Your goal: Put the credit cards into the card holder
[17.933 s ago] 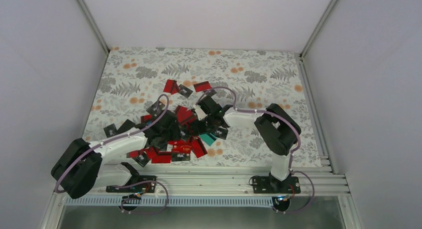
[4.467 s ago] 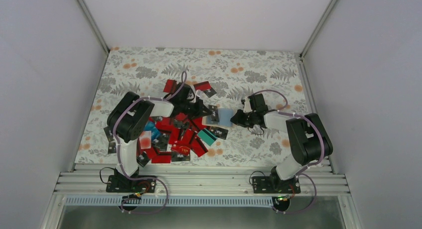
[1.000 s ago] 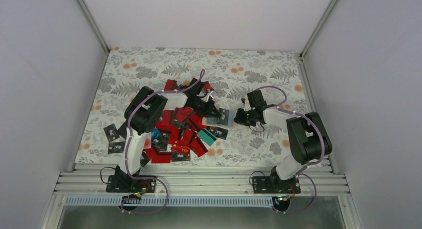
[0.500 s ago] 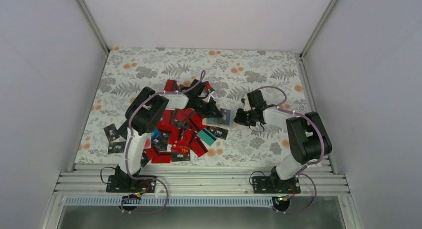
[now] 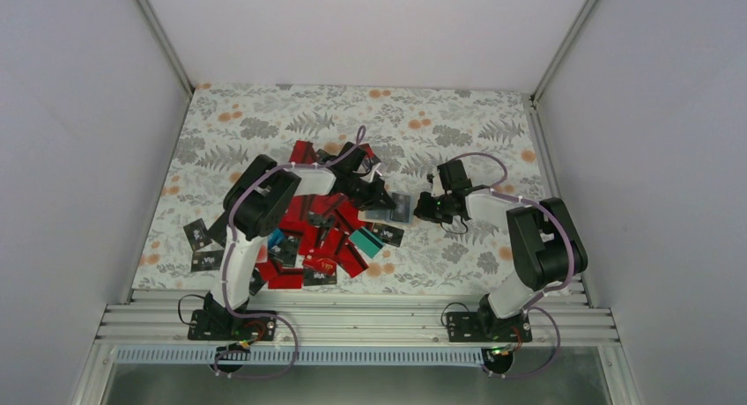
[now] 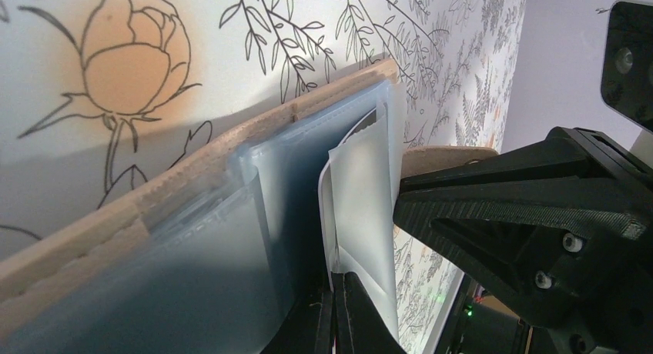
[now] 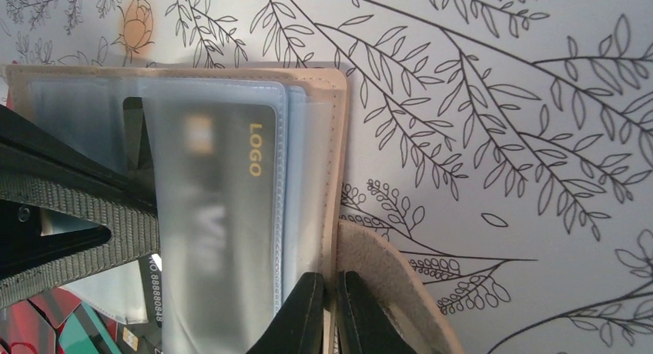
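Leaning in over the floral table cover (image 5: 458, 123), both arms meet just right of the heap of credit cards (image 5: 308, 238), and the card holder (image 5: 394, 213) lies open between them.

The right gripper (image 7: 331, 312) has its two fingers (image 7: 304, 327) pinched together on the holder's tan outer edge. A blurred tan flap rises just beside the fingertips. From that wrist's view the clear bluish sleeves (image 7: 85, 115) spread flat across the holder. A black card (image 7: 223, 215) with "LOGO" in gold letters sits under one of them, hazed by the plastic, its printed end close to the stitched tan border.

The left gripper (image 6: 339, 315) comes at the holder from the opposite side, the side facing the heap. Its fingers (image 6: 362, 323) are pressed close on the near edge of a thin card (image 6: 358, 192) that runs away from them in among the sleeves. Seen from that wrist the card's face looks pale, and I cannot make out any print on it. The tan cover lies flat on the cloth behind the sleeves there. The right gripper's black body fills the far side, just beside the holder.

From above, the heap is mostly red cards with black ones mixed in, overlapping every which way. A teal card (image 5: 367, 240) lies at its right edge, near the holder. Three stray black cards (image 5: 204, 261) lie apart at the heap's left.
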You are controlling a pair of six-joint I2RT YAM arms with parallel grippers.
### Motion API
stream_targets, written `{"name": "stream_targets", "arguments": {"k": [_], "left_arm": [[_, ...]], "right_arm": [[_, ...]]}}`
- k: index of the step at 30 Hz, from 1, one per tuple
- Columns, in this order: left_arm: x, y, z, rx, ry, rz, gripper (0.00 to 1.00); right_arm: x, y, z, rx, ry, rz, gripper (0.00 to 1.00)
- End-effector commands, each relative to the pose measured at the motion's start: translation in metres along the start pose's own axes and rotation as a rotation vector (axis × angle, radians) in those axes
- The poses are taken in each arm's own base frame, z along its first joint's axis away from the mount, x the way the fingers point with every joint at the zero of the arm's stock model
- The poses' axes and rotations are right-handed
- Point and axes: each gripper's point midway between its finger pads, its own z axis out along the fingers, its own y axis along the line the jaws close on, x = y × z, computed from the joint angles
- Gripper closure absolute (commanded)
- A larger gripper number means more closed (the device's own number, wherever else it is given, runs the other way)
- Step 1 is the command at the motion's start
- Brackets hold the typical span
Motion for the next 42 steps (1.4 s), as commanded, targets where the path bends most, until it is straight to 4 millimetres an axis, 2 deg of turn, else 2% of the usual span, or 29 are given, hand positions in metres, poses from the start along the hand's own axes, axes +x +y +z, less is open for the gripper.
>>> {"name": "stream_targets", "arguments": {"k": [1,5,11,18,25,30,37,40,42], "left_arm": [[0.014,0.034,0.011,-0.114,0.005,-0.075,0.98],[0.014,0.033,0.010,-0.110,-0.006,-0.083,0.97],[0.013,0.028,0.007,-0.127,-0.018,-0.070,0.78],[0.014,0.018,-0.004,-0.160,-0.039,-0.038,0.68],[0.014,0.012,-0.011,-0.187,-0.052,-0.014,0.48],[0.014,0.009,-0.012,-0.193,-0.058,-0.005,0.41],[0.013,0.001,-0.015,-0.232,-0.063,0.026,0.23],[0.015,-0.003,-0.019,-0.239,-0.075,0.034,0.14],[0.016,-0.006,-0.022,-0.242,-0.086,0.045,0.04]], "right_arm": [[0.012,-0.006,0.004,0.014,0.031,-0.004,0.91],[0.012,-0.004,0.003,0.006,0.033,-0.008,0.91],[0.009,-0.001,-0.001,0.008,0.027,-0.016,0.91],[0.003,0.003,-0.009,0.010,0.005,-0.021,0.91],[-0.004,0.006,-0.015,0.013,-0.018,-0.029,0.91],[-0.008,0.009,-0.019,0.012,-0.031,-0.035,0.91],[-0.018,0.022,-0.032,-0.018,-0.060,-0.061,0.90],[-0.022,0.032,-0.040,-0.054,-0.074,-0.078,0.85],[-0.023,0.039,-0.044,-0.083,-0.080,-0.089,0.82]]}}
